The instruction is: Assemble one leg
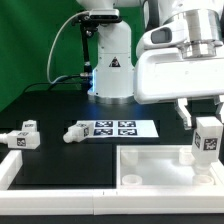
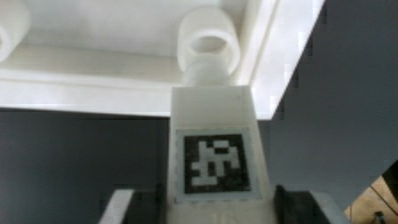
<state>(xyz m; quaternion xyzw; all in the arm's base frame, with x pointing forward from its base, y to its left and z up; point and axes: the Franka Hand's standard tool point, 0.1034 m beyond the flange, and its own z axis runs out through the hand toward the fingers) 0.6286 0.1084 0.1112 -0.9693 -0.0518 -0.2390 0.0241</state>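
My gripper (image 1: 207,128) is shut on a white leg (image 1: 206,140) with a black-and-white marker tag, holding it upright at the exterior view's right. Its lower end is just above the near right corner of the large white rimmed panel (image 1: 160,176). In the wrist view the leg (image 2: 217,140) runs between my fingertips (image 2: 294,205) toward a round socket (image 2: 212,43) on the panel (image 2: 107,75). Three more legs lie on the black table, two (image 1: 22,136) at the left and one (image 1: 76,131) beside the marker board.
The marker board (image 1: 112,129) lies flat on the table behind the panel. The robot base (image 1: 110,60) stands at the back centre with a green backdrop behind it. A second round socket (image 1: 131,182) shows in the panel's floor.
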